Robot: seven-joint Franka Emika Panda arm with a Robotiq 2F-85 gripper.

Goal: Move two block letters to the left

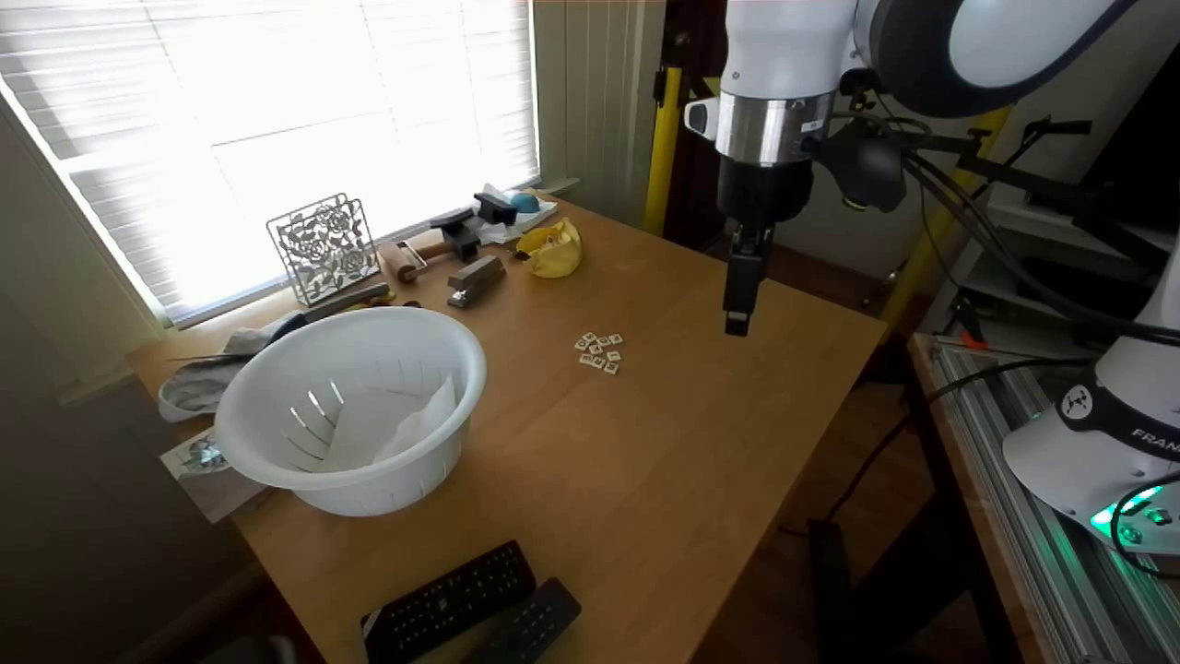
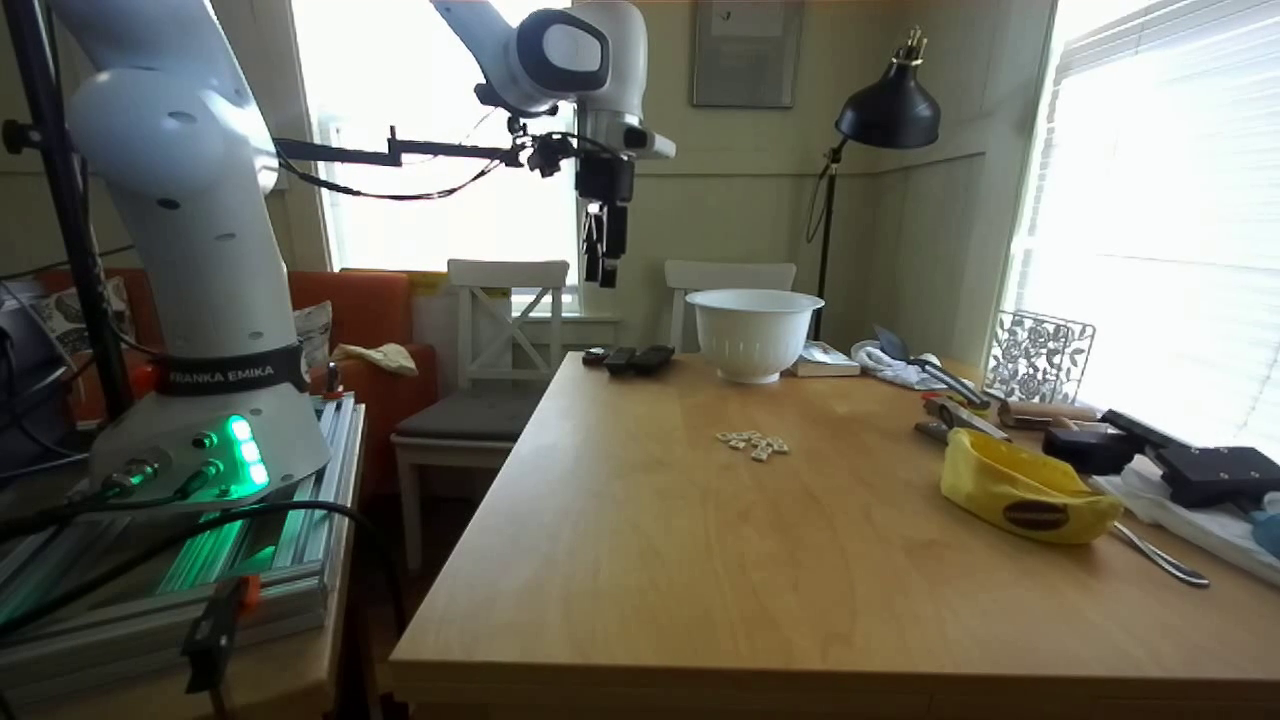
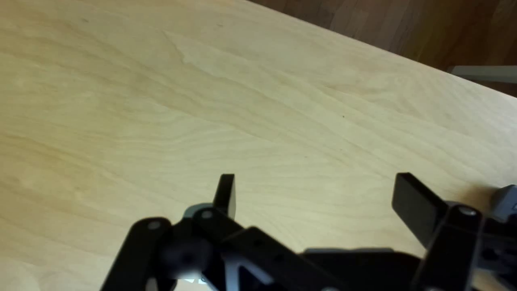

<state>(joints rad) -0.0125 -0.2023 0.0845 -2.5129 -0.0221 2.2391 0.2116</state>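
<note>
A white bowl (image 2: pixel 755 340) with a wide rim stands on a pale wooden surface (image 1: pixel 645 461), and I take it as my landmark. To the robot's right of the bowl, near it but not touching, lie the block letters (image 1: pixel 595 349): several tiny whitish tiles in one loose cluster, their markings too small for me to read from here. No pair sits apart from the rest, so I judge that none of the moving is done, and that both letters are left to pick, carry and set down.

My pincer (image 3: pixel 315 182) hangs above the surface, on the side of the bowl toward the robot's base (image 2: pixel 210 430), well apart from the bowl. Its jaws stand wide, with nothing held between them. In the wrist view a scrap of pale tile (image 3: pixel 202 280) peeps out low down, partly hidden by the pincer (probably a letter, though I can't be sure). What comes next, as I see it, is to bring the pincer over the cluster and single out one tile without nudging its neighbours.

If left means the robot's own, the letters should travel toward the bowl; whose left it is, I cannot tell.
</note>
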